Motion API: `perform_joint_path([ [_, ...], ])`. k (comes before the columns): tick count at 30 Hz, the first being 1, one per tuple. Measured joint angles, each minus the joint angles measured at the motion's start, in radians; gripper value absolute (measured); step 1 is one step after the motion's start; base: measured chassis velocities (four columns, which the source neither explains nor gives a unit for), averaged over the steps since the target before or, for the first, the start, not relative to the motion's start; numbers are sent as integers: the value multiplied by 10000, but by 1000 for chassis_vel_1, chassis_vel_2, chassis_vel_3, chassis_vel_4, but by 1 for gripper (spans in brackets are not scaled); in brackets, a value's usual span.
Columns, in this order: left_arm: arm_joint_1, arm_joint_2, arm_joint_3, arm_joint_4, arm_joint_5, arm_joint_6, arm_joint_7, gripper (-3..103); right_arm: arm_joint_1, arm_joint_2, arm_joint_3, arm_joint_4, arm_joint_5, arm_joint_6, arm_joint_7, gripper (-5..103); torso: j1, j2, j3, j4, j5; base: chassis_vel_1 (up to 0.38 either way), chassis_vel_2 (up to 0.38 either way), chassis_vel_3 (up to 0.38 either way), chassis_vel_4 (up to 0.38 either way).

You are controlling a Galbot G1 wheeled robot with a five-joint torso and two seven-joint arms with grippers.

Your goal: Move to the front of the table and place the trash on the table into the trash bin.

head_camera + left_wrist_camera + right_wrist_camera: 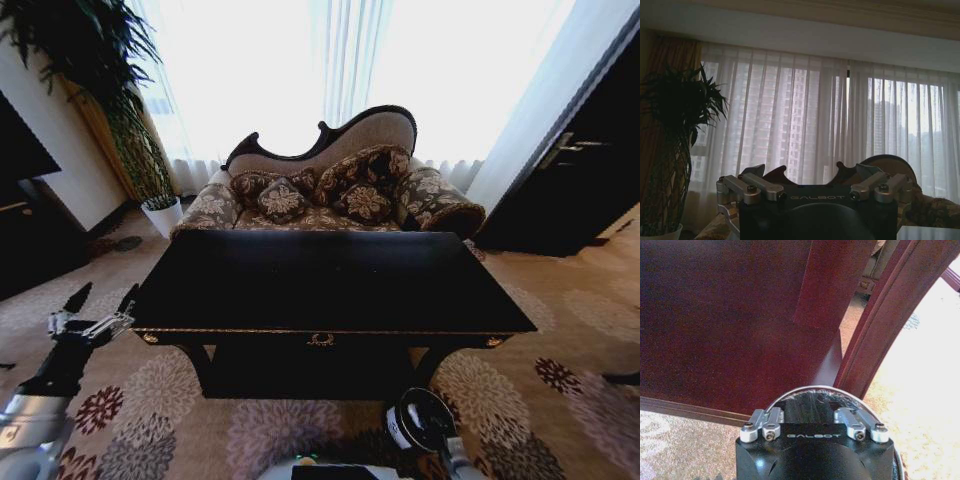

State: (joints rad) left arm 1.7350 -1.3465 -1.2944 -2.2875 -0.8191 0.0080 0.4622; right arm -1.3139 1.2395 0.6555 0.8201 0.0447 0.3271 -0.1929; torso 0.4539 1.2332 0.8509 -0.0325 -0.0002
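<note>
Straight ahead in the head view stands the desk (330, 282), its glossy black top bare as far as can be seen, a gold emblem at the middle of its front apron. Beyond its far edge sits a patterned sofa (330, 190) with cushions before bright curtains, and a potted plant (120, 110) stands off the far left corner. Off the desk's front left corner, the left gripper (103, 302) is raised above the carpet with its fingers spread wide and nothing between them. Below the front edge, toward the right, the trash bin (422, 420) shows its black-lined mouth on the floral carpet.

From the left wrist view, the left gripper's body faces the curtained window (810, 120); the sofa's curved back and the plant lie beyond it.

From the right wrist view, the right gripper (812, 412) hangs directly over the trash bin (807, 402), close beside the desk's dark reddish leg and panel. Whether its fingers are apart cannot be told.
</note>
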Motion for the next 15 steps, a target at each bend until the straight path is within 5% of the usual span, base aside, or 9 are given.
perform_joint_path([
  [6,-6,9,22,-3,33,1,0,100,-250,111,73,592,62,62,-319,68,0,0,0,0,0,0,0,0,0],
  [8,-14,26,16,-3,36,0,-2,100,-365,182,148,887,75,100,-483,68,0,0,0,0,4,0,0,0,0],
  [9,-29,33,14,13,73,-21,-2,100,-555,293,289,1363,103,137,-709,79,0,0,0,1,1,0,0,0,0],
  [15,-64,-46,118,-39,103,-61,-3,100,-1378,569,1074,3256,234,709,-1908,98,-1,1,0,2,-4,0,0,0,0],
])
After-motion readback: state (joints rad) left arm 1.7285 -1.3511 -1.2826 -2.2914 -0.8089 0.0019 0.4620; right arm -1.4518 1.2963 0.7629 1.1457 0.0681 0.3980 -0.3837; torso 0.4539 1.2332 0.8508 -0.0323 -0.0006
